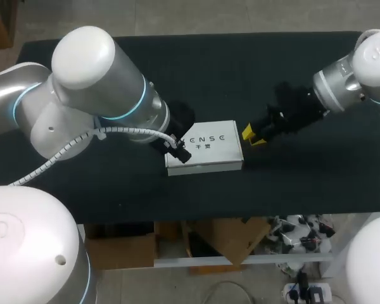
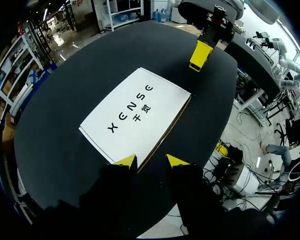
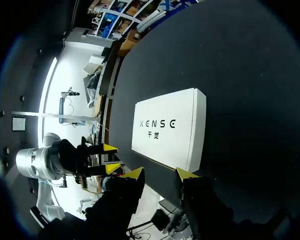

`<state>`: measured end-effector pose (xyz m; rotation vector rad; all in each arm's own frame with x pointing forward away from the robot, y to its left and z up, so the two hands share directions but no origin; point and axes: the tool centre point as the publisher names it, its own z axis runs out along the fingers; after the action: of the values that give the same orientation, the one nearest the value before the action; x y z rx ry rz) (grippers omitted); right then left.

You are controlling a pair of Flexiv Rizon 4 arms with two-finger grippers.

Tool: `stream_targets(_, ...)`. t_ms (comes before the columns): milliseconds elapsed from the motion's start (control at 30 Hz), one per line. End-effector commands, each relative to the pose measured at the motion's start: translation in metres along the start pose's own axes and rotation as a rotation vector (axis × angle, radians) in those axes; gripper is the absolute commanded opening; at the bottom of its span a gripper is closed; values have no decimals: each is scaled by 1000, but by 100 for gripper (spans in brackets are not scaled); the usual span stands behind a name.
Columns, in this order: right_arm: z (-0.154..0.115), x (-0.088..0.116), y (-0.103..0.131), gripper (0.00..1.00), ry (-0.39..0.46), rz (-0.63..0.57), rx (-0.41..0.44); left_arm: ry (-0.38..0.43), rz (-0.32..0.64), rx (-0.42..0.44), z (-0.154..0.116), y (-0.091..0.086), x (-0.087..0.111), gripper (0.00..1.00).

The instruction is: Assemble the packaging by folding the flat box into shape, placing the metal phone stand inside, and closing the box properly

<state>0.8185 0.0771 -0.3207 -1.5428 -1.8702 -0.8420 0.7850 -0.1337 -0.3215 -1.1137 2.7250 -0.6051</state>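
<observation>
Left arm (image 1: 95, 82) crooks over box (image 1: 206, 144); right gripper (image 1: 252, 136) alongside

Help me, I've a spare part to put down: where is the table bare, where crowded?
The table is bare across its far side, beyond the white box, and along the near edge in front of it. It is crowded at both box ends: left gripper at one, right gripper at the other.
</observation>
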Motion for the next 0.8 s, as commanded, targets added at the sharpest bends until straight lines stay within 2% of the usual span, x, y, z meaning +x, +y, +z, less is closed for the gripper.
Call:
stream_targets(33, -23, 2, -12, 100, 38, -116, -128, 2, -49, -14, -10, 2, 8, 100)
stream_targets(333, -59, 7, -11, 100, 35, -365, -256, -20, -248, -60, -15, 17, 31, 100)
stream_targets(533, -82, 8, -16, 100, -7, -494, -337, -15, -359, -87, -15, 25, 44, 100)
stream_targets(633, -92, 7, -19, 100, -25, -555, -377, 0, -408, -132, -14, 27, 51, 100)
stream_targets(700, -97, 6, -20, 100, -30, -556, -389, 2, -398, -167, -12, 27, 53, 100)
stream_targets(733, -99, 6, -17, 100, -44, -517, -362, 2, -398, -167, -12, 27, 53, 100)
stream_targets(800, -99, 6, -17, 100, -44, -517, -362, 2, -398, -167, -12, 27, 53, 100)
